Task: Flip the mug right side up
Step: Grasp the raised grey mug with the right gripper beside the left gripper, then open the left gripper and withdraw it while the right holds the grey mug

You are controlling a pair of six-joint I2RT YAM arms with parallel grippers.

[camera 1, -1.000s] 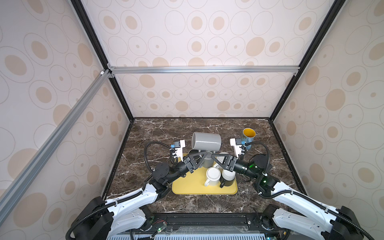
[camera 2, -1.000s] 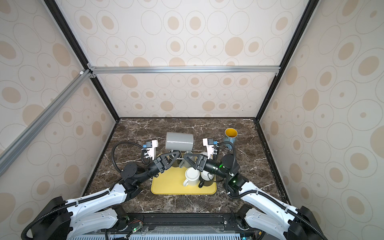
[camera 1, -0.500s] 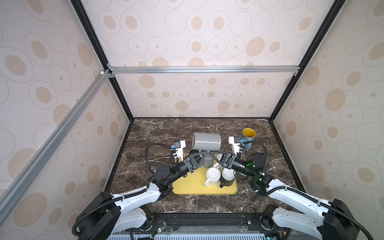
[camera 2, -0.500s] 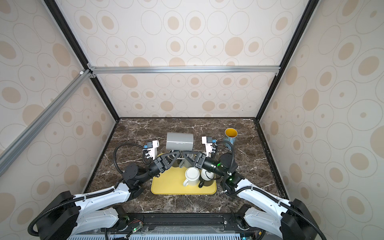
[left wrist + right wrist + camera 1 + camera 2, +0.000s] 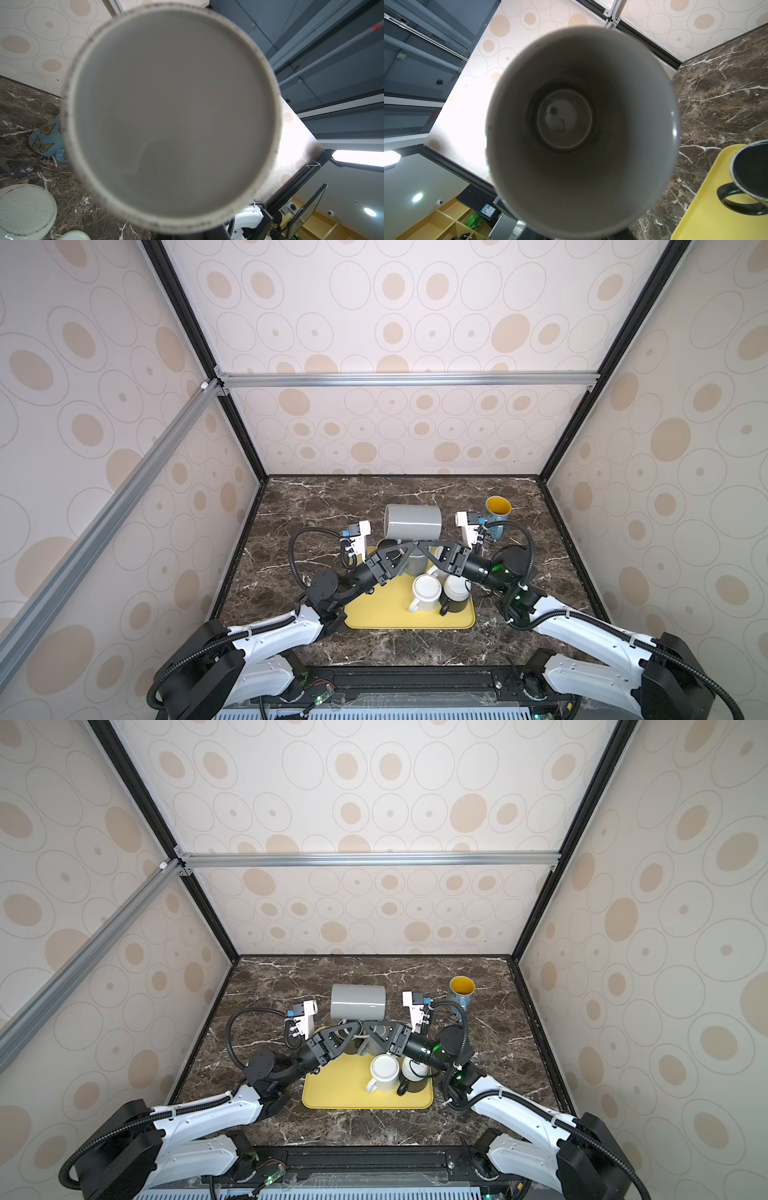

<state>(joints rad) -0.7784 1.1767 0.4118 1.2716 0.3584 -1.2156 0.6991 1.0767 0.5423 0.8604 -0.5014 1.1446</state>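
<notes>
- One mug (image 5: 412, 522) hangs on its side above the far edge of the tray (image 5: 374, 614), mouth to the right.
- Left pincer (image 5: 404, 546), beneath it: clamped on the mug.
- Right pincer (image 5: 423, 548), alongside: open or closed cannot be told.

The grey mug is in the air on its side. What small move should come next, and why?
Probably close the right gripper on the grey mug, so that the left can let go: it hangs sideways, mouth toward the right arm, in the left gripper.
</notes>
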